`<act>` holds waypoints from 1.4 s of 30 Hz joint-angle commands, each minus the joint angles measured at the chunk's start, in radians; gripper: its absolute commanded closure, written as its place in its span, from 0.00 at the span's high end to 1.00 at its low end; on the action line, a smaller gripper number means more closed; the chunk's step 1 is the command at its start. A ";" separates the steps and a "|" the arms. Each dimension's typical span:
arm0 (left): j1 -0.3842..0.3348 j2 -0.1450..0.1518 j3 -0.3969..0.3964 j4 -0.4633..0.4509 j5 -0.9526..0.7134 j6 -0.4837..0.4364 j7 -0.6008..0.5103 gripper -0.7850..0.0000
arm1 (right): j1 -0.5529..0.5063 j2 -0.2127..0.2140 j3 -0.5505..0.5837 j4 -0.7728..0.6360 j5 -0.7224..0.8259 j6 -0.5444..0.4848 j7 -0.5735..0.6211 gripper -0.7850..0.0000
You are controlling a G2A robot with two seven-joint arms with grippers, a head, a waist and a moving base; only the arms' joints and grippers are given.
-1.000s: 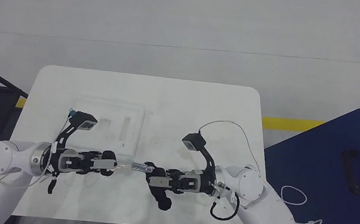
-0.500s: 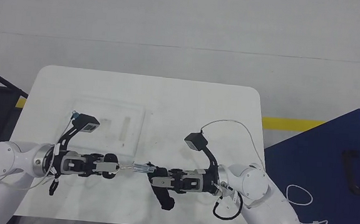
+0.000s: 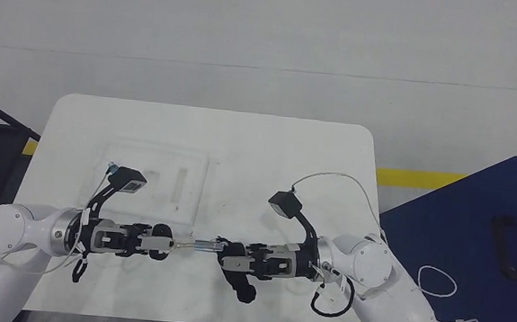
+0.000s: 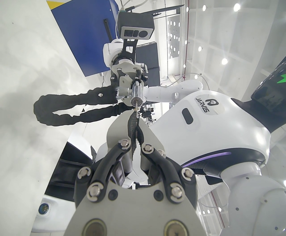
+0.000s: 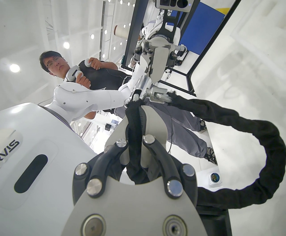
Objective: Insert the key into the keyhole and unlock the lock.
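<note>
The left end effector is shut tight on the little key. The right end effector is shut on the lock, gripping it by its black cable. They meet tip to tip above the near side of the white desk. The key's tip is right at the keyhole. I cannot tell how far in it goes.

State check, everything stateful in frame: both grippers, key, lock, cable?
left gripper: shut on key.
key: pinched in the left gripper, tip at the keyhole; how far in, cannot tell.
lock: held above the table, keyhole facing the key.
cable: closed loop, both ends at the lock, so it looks locked.
right gripper: shut on cable, next to the lock.
</note>
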 commanded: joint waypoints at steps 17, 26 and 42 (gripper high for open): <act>-0.008 -0.009 0.012 -0.010 0.044 0.020 -0.020 0.00 | 0.007 0.009 -0.012 -0.017 -0.029 0.020 0.025 0.00; -0.005 -0.013 0.007 -0.017 0.047 0.014 -0.030 0.00 | 0.013 0.009 -0.031 -0.015 -0.014 0.023 0.026 0.00; 0.006 -0.021 -0.001 -0.037 0.047 -0.012 -0.040 0.00 | 0.011 0.011 -0.040 -0.009 0.037 0.024 0.029 0.00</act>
